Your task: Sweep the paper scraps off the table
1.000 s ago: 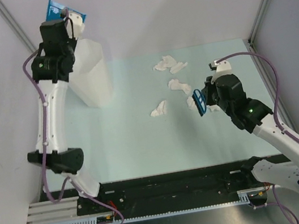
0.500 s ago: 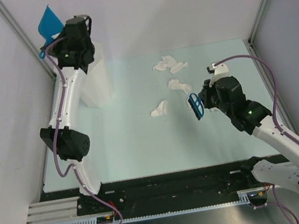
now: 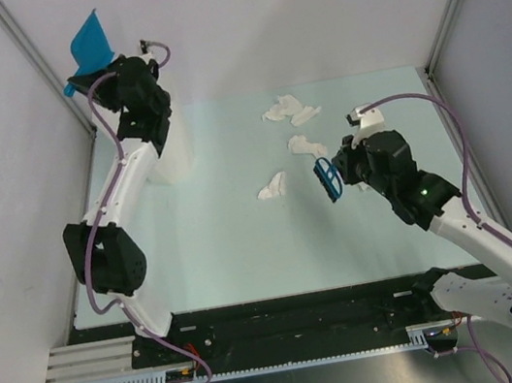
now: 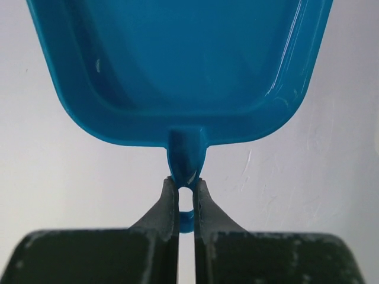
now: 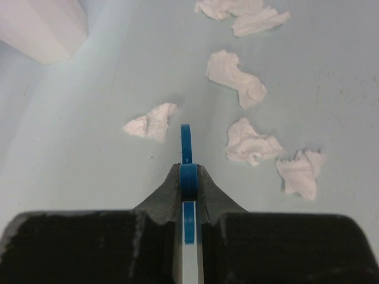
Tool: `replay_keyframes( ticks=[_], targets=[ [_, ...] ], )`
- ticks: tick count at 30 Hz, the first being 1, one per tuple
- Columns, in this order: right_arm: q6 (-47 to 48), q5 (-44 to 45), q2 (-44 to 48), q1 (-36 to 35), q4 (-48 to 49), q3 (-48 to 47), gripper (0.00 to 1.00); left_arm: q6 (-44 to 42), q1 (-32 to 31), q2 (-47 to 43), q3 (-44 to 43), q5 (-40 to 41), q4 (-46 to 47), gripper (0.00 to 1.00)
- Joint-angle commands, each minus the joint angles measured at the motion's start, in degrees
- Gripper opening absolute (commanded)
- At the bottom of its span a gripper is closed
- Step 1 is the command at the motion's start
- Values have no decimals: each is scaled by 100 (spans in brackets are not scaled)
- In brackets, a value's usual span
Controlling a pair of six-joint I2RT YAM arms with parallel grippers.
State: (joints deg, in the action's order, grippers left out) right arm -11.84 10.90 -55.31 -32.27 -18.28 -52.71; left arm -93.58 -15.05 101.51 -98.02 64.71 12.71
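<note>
Several crumpled white paper scraps (image 3: 273, 187) (image 5: 151, 122) lie on the mint-green table (image 3: 226, 246), spread from the middle toward the back right. My left gripper (image 4: 186, 180) is shut on the handle of a blue dustpan (image 3: 90, 42) (image 4: 177, 59), held high at the back left against the grey wall. My right gripper (image 3: 337, 173) (image 5: 189, 168) is shut on a blue brush (image 3: 327, 181) (image 5: 186, 139), which hangs well above the table. In the right wrist view, one scrap lies just left of the brush and the others lie to its right.
A tall white bin (image 3: 172, 156) (image 5: 41, 26) stands at the back left of the table, partly hidden behind my left arm. Grey walls with metal posts close in the table on the left, back and right.
My left arm has swung the dustpan from above the bin leftward and up toward the wall. My right gripper has shifted slightly left with the brush.
</note>
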Motion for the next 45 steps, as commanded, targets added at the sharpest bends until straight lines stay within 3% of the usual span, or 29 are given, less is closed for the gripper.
replay_keyframes(
  ticks=[1, 2, 3, 5, 10, 11, 12, 16, 21, 29, 32, 33, 35, 39, 42, 45],
  targets=[
    [435, -612, -506, -69, 1088, 59, 0, 844, -112, -808, -243, -484, 228, 0],
    [732, -667, -646, -51, 1342, 94, 0, 1677, -208, -974, -531, -712, -1830, 0],
    [840, -650, -848, -42, 1780, 111, 0, 2955, -244, -1037, -1065, -1245, -2573, 0],
    [1190, -615, -1410, -7, 2493, 112, 0, 3616, -401, -1404, -1037, -1678, -3656, 0],
    [2342, -342, -2928, 46, 4823, 50, 0, 4540, -718, -2389, 27, -2742, -4317, 0],
    [2683, -369, -3142, 28, 5052, -2, 0, 4707, -727, -2530, 272, -2996, -4556, 0],
    [2834, -404, -3379, 19, 5332, -81, 0, 4996, -736, -2784, 405, -3756, -4793, 0],
    [3512, -728, -4250, -104, 5432, -477, 0, 5332, -736, -3251, 1266, -5332, -5874, 0],
    [3724, -1028, -4682, -385, 4756, -662, 0, 5509, -658, -3279, 2628, -6144, -6122, 1],
    [2565, -1942, -3918, -561, 3079, -662, 0, 4975, -455, -2813, 4148, -6874, -6166, 0],
    [2065, -1101, -3558, -622, 2962, -662, 0, 4779, -455, -2463, 4466, -6875, -6167, 0],
    [1880, -280, -3453, -622, 2980, -662, 0, 4779, -455, -2365, 4493, -6805, -6175, 0],
    [1502, 323, -3163, -588, 2910, -662, 0, 4718, -455, -2146, 4537, -6787, -6175, 0],
    [1438, 1780, -3100, -640, 2935, -662, 0, 4691, -473, -1531, 4458, -6726, -6184, 0],
    [1552, 2232, -3494, -605, 3085, -679, 0, 4866, -490, -1267, 4213, -6734, -6193, 0],
    [1317, 2145, -3873, -666, 2805, -899, 0, 4902, -490, -1143, 4115, -6796, -6202, 0]
  ],
)
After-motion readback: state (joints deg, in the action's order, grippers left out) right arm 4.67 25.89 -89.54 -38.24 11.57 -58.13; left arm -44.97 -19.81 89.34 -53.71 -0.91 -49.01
